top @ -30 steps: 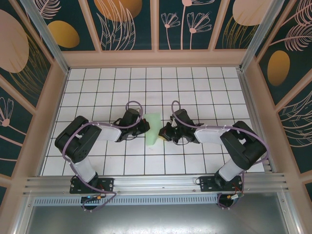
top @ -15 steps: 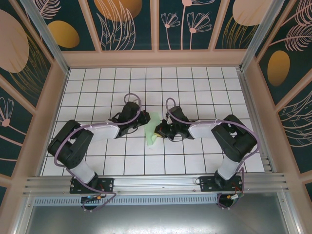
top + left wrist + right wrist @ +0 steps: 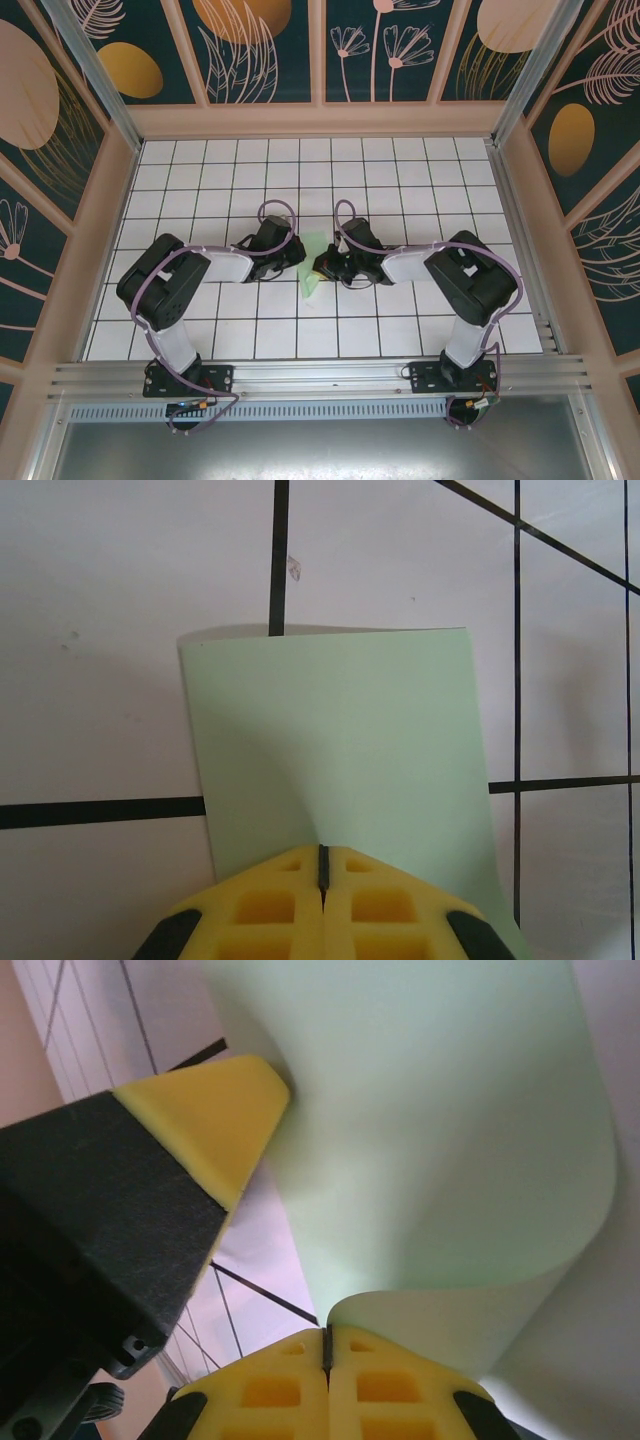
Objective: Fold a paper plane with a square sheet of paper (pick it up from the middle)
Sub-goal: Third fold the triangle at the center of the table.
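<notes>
Left pincer (image 3: 298, 256) and right pincer (image 3: 322, 266) meet tip to tip in the top view. Both have their jaws closed on the square sheet of paper (image 3: 311, 284) between them. Its pale green end shows just on the arm-base side of the two tips, over the white gridded table (image 3: 400, 180).

From the left wrist, the yellow fingertips (image 3: 270, 905) are pressed together on the middle of the sheet. The paper spreads straight ahead of them, its far edge level and lying across a black grid line.

From the right wrist, the yellow fingertips (image 3: 385, 1385) are likewise pinched on the paper. The paper rises ahead of them and curls over to the right. A yellow pad (image 3: 215, 1120) of the left pincer touches the sheet ahead and to the left.
</notes>
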Robot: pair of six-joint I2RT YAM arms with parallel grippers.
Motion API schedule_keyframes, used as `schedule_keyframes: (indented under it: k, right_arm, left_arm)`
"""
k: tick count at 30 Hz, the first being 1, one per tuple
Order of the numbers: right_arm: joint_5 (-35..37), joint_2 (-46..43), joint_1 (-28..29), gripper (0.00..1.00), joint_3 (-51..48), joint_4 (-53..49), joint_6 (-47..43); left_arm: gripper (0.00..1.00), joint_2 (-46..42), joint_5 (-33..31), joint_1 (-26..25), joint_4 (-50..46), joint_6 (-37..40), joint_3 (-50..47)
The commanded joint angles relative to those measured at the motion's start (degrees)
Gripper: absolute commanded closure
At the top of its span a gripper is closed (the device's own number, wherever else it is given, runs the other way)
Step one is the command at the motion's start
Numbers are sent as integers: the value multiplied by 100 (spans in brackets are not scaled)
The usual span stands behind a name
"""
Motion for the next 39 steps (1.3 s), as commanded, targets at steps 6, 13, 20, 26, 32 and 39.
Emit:
schedule_keyframes:
  k: [6,13,20,26,32,39]
  right_arm:
    - [-23,177,45,100,109,525,76]
    - [-151,325,49,100,234,472,-41]
    - [-137,413,40,100,265,526,-68]
    - [-171,553,49,100,340,528,-80]
    - [-207,625,48,100,400,519,-108]
    - [-223,703,49,100,426,511,-136]
  left_arm:
    - [100,139,-121,35,-296,-53,-22]
    - [100,88,-81,27,-333,-6,-27]
    - [100,145,-11,34,-369,32,48]
    - [100,154,2,28,-381,30,44]
    - [100,141,7,32,-405,36,60]
    - [100,169,30,29,-411,38,72]
